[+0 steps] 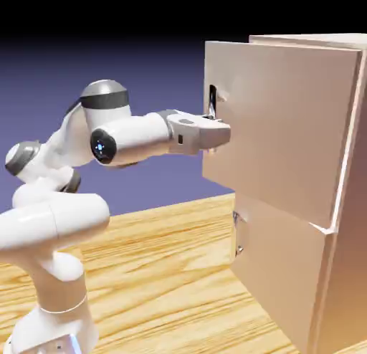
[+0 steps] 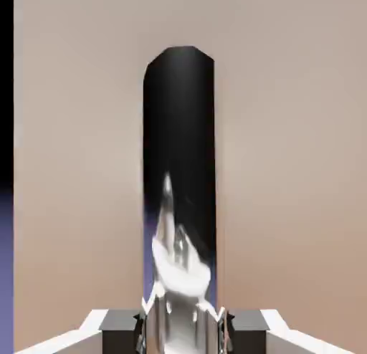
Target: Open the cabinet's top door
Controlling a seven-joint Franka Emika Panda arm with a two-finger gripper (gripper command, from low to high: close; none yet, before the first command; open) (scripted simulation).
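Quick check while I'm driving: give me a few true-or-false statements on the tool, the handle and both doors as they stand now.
1. The tool is shut on the top door's handle. True.
2. The top door is flush with the cabinet. False: it stands swung out from the cabinet front.
3. The lower door is pulled wide open. False: it sits behind the top door's plane, with nothing gripping it.
4. The lower door's handle is free. True.
5. The arm reaches level toward the top door. True.
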